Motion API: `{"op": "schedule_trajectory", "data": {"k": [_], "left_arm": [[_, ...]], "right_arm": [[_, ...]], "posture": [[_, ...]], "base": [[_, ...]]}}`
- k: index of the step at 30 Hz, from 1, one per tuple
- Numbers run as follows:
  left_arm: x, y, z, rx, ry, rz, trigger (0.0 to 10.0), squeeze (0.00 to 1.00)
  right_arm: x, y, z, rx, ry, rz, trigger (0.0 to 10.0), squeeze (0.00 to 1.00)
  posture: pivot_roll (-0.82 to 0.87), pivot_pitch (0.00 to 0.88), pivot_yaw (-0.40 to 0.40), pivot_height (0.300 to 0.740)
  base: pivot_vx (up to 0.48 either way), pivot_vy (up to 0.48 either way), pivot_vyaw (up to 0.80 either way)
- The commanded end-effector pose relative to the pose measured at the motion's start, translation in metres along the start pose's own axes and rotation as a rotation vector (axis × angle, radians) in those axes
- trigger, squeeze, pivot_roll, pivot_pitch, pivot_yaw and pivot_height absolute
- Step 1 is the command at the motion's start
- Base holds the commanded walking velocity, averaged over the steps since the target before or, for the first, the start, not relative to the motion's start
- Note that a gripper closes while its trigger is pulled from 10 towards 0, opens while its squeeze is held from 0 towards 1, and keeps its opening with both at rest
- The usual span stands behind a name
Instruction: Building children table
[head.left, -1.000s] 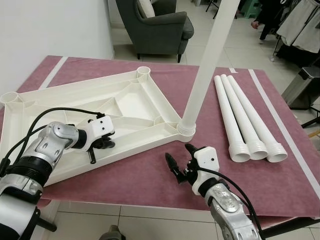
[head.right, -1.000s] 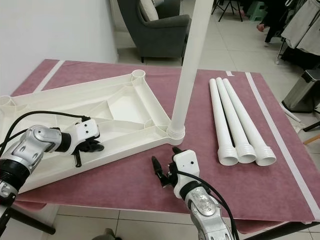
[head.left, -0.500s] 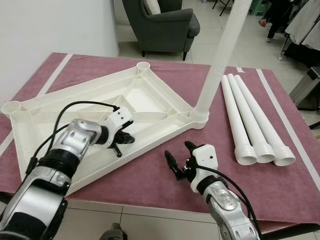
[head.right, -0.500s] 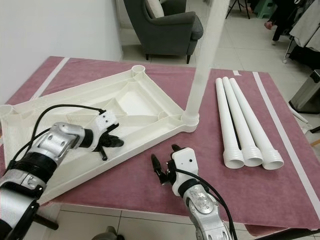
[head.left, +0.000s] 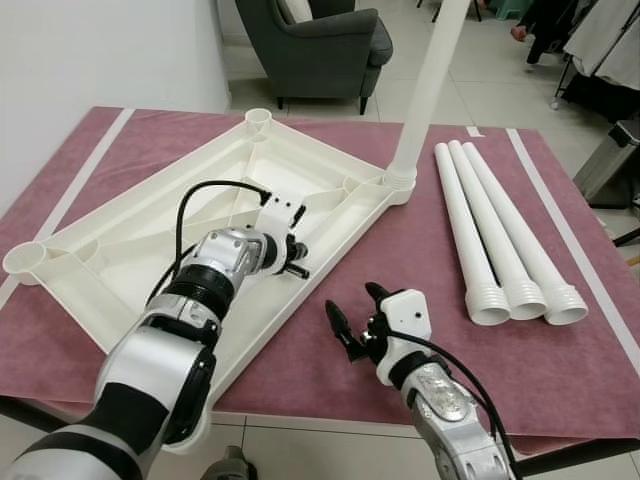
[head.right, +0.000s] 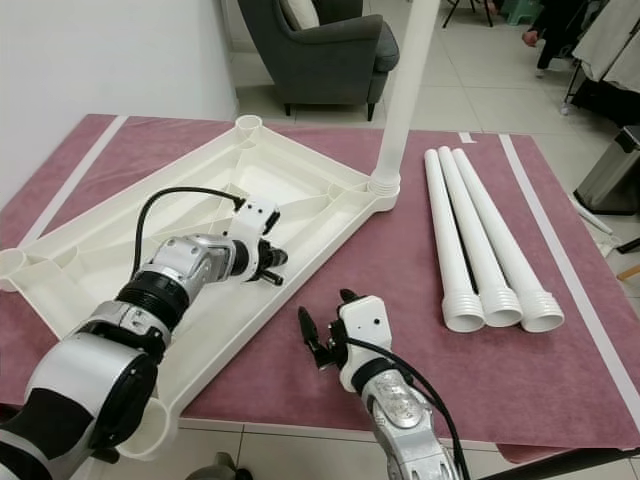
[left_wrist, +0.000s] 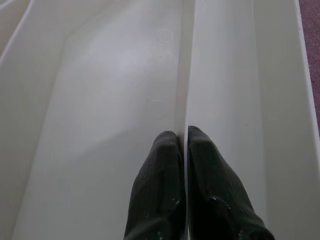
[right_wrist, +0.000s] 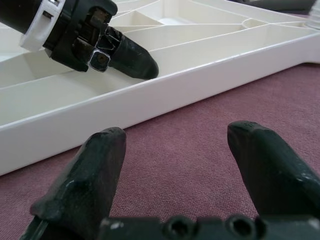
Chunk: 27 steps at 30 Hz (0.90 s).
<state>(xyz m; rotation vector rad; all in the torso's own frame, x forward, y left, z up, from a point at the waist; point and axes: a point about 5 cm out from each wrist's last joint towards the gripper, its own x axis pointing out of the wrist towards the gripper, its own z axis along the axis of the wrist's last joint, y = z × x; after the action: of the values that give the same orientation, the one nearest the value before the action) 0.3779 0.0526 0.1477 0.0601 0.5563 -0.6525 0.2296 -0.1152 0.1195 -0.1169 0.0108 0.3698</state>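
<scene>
White plastic tabletop (head.left: 150, 240), one leg (head.left: 425, 90) fitted, is pinched at an inner rib by the left gripper (left_wrist: 182, 145); beside it the right gripper (head.left: 352, 322) gapes empty, likely fetching a loose leg (head.left: 465, 235) next.

White plastic tabletop, one leg fitted, three loose legs on the counter.

The tabletop (head.left: 150, 250) lies upside down, ribbed underside up, skewed across the counter's left half, its near corner hanging past the front edge. One white leg (head.left: 425, 90) stands upright in its far-right corner socket. Three more loose legs (head.left: 495, 240) lie side by side near the counter's right edge, threaded ends toward the front.
</scene>
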Motion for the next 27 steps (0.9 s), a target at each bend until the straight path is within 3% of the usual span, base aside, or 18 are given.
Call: {"op": "schedule_trajectory", "data": {"k": [1,5,7,10,11,12,18,19,23,25,27], "left_arm": [[-0.001,0.006,0.016,0.014,-0.061,0.178,0.0,0.0],[0.003,0.001,0.017,0.041,-0.069,0.204,0.0,0.0],[0.007,-0.006,0.026,0.055,-0.148,0.212,10.0,0.0],[0.007,-0.01,0.03,0.067,-0.186,0.211,10.0,0.0],[0.008,-0.015,0.037,0.116,-0.234,0.206,10.0,0.0],[0.008,-0.02,0.04,0.162,-0.27,0.185,10.0,1.0],[0.007,-0.026,0.044,0.225,-0.324,0.149,10.0,1.0],[0.006,-0.028,0.046,0.241,-0.354,0.126,10.0,0.0],[0.002,-0.029,0.05,0.293,-0.413,0.1,10.0,0.0],[-0.003,-0.024,0.05,0.371,-0.443,0.089,10.0,0.0],[-0.013,-0.012,0.042,0.507,-0.43,0.061,10.0,0.0]], "right_arm": [[0.0,0.003,-0.002,0.002,0.012,0.007,10.0,0.0],[0.0,0.004,-0.002,0.001,0.011,0.011,10.0,0.0],[0.001,0.004,-0.002,-0.003,0.011,0.017,10.0,0.0],[0.002,0.004,-0.002,-0.005,0.011,0.019,10.0,0.0],[0.002,0.004,-0.001,-0.008,0.01,0.021,10.0,0.0],[0.003,0.003,-0.001,-0.011,0.008,0.022,10.0,0.0],[0.003,0.003,0.0,-0.015,0.005,0.024,10.0,0.0],[0.004,0.003,0.0,-0.016,0.004,0.027,10.0,0.0],[0.005,0.004,0.001,-0.019,0.002,0.032,10.0,0.0],[0.006,0.004,0.002,-0.023,-0.001,0.035,10.0,0.0],[0.006,0.002,0.004,-0.028,-0.006,0.032,10.0,0.0]], "posture": [[0.09,0.019,0.072,0.74],[0.09,0.02,0.071,0.74],[0.09,0.019,0.068,0.74],[0.09,0.019,0.068,0.74],[0.09,0.017,0.066,0.74],[0.09,0.017,0.065,0.74],[0.09,0.015,0.06,0.74],[0.09,0.014,0.056,0.74],[0.09,0.015,0.055,0.74],[0.09,0.014,0.055,0.74],[0.09,0.016,0.055,0.74]], "base": [[0.0,0.0,0.0],[0.0,0.0,0.0],[0.0,0.0,0.0],[0.0,0.0,0.0],[0.0,0.0,0.0],[0.0,0.0,0.0],[0.0,0.0,0.0],[0.0,0.0,0.0],[0.0,0.0,0.0],[0.0,0.0,0.0],[0.0,0.0,0.0]]}}
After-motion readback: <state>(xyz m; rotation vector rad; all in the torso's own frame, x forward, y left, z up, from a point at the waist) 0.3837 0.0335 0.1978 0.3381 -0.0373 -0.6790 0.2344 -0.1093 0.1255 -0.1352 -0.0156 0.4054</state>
